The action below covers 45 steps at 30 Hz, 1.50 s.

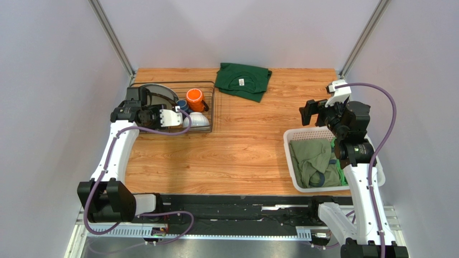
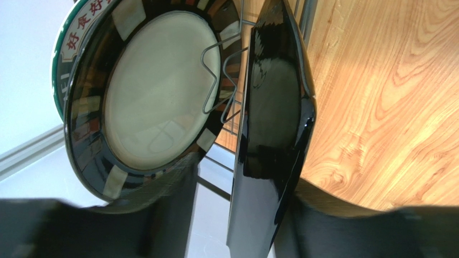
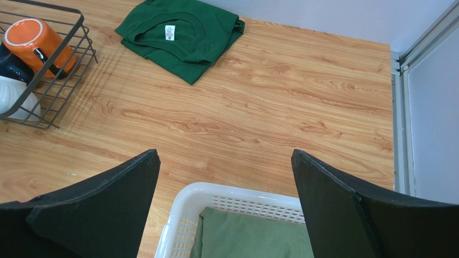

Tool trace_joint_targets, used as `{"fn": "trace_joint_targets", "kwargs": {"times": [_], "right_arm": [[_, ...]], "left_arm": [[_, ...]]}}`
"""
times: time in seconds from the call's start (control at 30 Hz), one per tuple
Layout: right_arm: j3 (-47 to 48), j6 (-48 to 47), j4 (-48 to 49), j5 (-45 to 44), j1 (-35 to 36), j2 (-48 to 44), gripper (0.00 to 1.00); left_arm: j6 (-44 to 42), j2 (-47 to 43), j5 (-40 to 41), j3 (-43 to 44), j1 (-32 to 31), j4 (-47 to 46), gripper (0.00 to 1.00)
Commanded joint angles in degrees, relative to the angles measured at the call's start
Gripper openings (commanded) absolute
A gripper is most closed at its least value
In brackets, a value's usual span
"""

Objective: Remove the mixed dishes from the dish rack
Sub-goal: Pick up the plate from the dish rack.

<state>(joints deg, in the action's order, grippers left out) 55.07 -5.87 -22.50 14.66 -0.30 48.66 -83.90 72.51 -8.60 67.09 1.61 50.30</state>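
Note:
The dark wire dish rack (image 1: 207, 110) stands at the table's back left. In it are a round dark-rimmed white-centred plate (image 2: 156, 91), a glossy dark plate (image 2: 275, 107) standing on edge with its face hidden, an orange mug (image 1: 195, 99), a dark blue mug (image 1: 183, 106) and a small white bowl (image 1: 198, 121). My left gripper (image 2: 248, 226) is inside the rack, open, straddling the dark plate's edge; a gap shows beside the left finger (image 2: 161, 215). My right gripper (image 3: 226, 199) is open and empty, high over the right side. No square cream face shows.
A white slatted laundry basket (image 1: 293, 161) holding olive clothes (image 1: 312, 158) sits at the right under my right gripper. A folded dark green shirt (image 1: 242, 80) lies at the back centre. A green-rimmed dish with Chinese characters (image 2: 70, 32) stands behind the round plate.

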Motion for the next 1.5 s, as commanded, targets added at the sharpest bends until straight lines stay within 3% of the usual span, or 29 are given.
{"fn": "trace_joint_targets", "kwargs": {"times": [0.0,0.37,0.73,0.93,1.47], "right_arm": [[0.4,-0.6,1.2,0.5,0.0,-0.4,0.99],[0.4,-0.8,1.3,0.5,0.0,-0.4,1.00],[0.5,-0.9,1.1,0.4,0.0,-0.4,0.99],[0.6,-1.0,1.2,0.4,0.0,-0.4,1.00],[0.6,-1.0,1.1,0.4,0.1,0.1,0.99]], "left_arm": [[-0.1,0.2,0.3,-1.3,0.5,-2.2,0.53],[0.9,-0.6,0.6,-1.9,0.4,-2.4,0.28],[0.8,-1.3,-0.3,0.8,0.4,0.8,0.14],[0.8,-1.8,-1.6,1.6,0.4,1.2,0.01],[-0.5,-3.9,-1.9,7.5,0.4,4.1,0.00]]}}
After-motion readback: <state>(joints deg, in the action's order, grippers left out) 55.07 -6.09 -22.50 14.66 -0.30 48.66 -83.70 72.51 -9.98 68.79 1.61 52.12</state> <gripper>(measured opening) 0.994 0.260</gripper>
